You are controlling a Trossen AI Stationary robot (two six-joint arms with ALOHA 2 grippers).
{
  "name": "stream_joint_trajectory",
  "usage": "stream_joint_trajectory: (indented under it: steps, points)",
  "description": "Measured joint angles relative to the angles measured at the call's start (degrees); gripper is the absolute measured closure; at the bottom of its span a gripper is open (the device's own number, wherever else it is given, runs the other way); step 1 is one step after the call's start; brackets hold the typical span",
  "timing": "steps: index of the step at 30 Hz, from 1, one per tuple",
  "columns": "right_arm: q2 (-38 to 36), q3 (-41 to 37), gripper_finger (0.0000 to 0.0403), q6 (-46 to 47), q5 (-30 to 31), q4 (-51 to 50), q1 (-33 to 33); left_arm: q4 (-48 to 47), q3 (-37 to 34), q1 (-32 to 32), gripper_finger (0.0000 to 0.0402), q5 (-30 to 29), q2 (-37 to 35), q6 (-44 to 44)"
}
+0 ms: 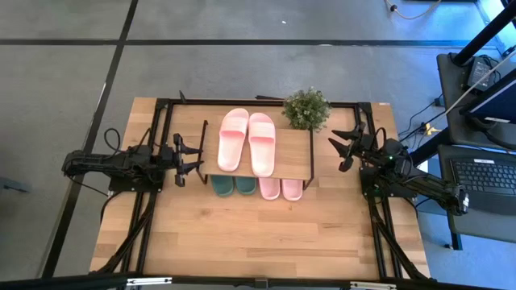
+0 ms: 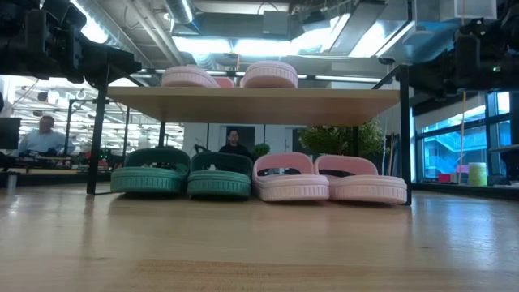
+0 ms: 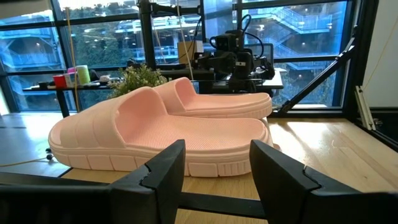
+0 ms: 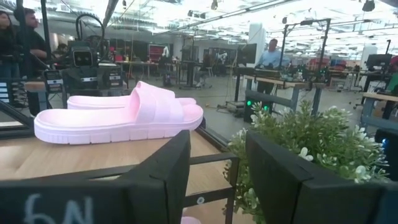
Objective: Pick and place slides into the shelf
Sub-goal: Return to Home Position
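The shelf (image 1: 294, 153) stands mid-table on thin black legs (image 2: 98, 134). One light pink pair (image 1: 247, 142) lies side by side on its top board, also seen as the pink pair (image 3: 161, 134) in the left wrist view. Under the board, a dark green pair (image 2: 185, 172) and a second pink pair (image 2: 328, 178) rest soles down on the table, heels toward the near edge. My left gripper (image 1: 189, 155) hovers open just left of the shelf. My right gripper (image 1: 347, 145) hovers open just right of it. Neither touches anything.
A small potted plant (image 1: 306, 107) stands at the shelf's far right corner, close to my right gripper, and shows as the plant (image 4: 311, 146) beside its fingers. Bare wooden table (image 1: 242, 234) lies toward the near edge. People sit and stand in the room behind.
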Motion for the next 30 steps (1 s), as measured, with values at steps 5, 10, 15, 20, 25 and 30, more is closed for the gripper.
stream_joint_trajectory:
  steps: [5, 10, 15, 20, 25, 30]
  points:
    - [0.0, -0.3, 0.0246, 0.0, 0.0, 0.3, 0.0, 0.0, 0.0, 0.0, 0.0229, 0.0, 0.0, 0.0]
    - [0.0, -0.3, 0.0246, -0.1, 0.0, -1.0, 0.0, 0.1, 0.0, 0.0, 0.0229, 0.0, 0.0, 0.0]
    - [0.0, -0.3, 0.0246, -0.1, 0.0, -1.1, 0.0, 0.1, 0.0, 0.0, 0.0229, 0.0, 0.0, 0.0]
    - [0.0, -0.3, 0.0246, -0.1, 0.0, -1.2, 0.0, 0.2, 0.0, 0.0, 0.0229, 0.0, 0.0, 0.0]
    - [0.0, -0.3, 0.0246, -0.1, 0.0, -1.2, 0.0, 0.2, 0.0, 0.0, 0.0229, 0.0, 0.0, 0.0]
    - [0.0, -0.3, 0.0246, -0.1, 0.0, -1.2, 0.0, 0.2, 0.0, 0.0, 0.0229, 0.0, 0.0, 0.0]
